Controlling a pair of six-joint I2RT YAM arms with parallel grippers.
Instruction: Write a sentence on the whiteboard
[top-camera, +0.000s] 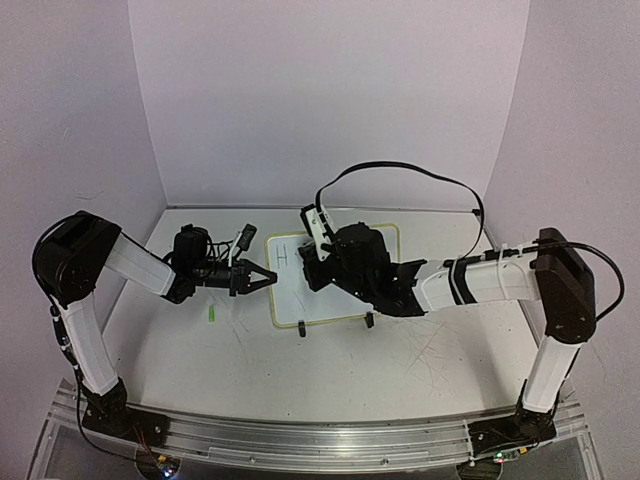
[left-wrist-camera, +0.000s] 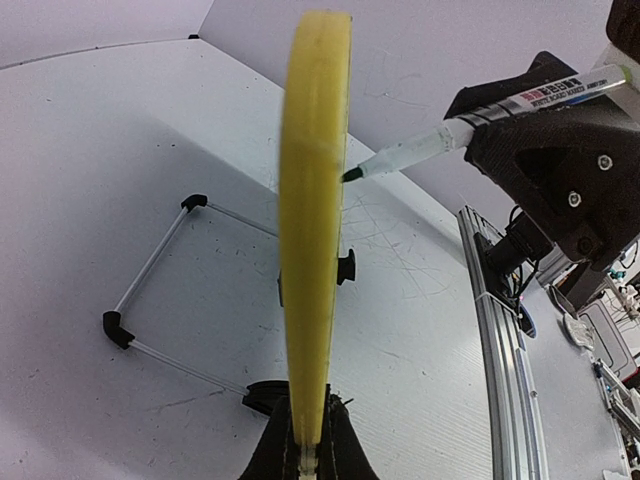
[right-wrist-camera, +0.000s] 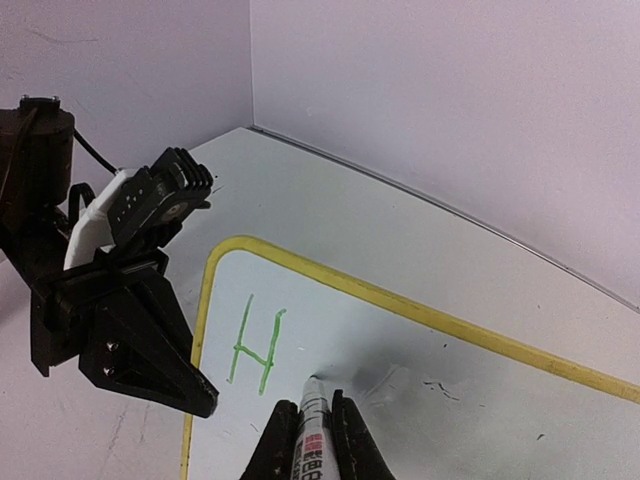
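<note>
L fingers (top-camera: 262, 277) clamp left rim of whiteboard (top-camera: 296, 298), mid-bench (top-camera: 330, 370). R fingers (right-wrist-camera: 310, 420) closed on marker (left-wrist-camera: 480, 125), tip at board just right of sentence (right-wrist-camera: 255, 345), only a green "H".

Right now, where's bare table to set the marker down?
Free: table front strip, whiteboard to near edge; back-right corner behind right arm. Crowded: whiteboard's left edge, where left gripper clamps it and right gripper holds the marker; small green piece beside.
</note>
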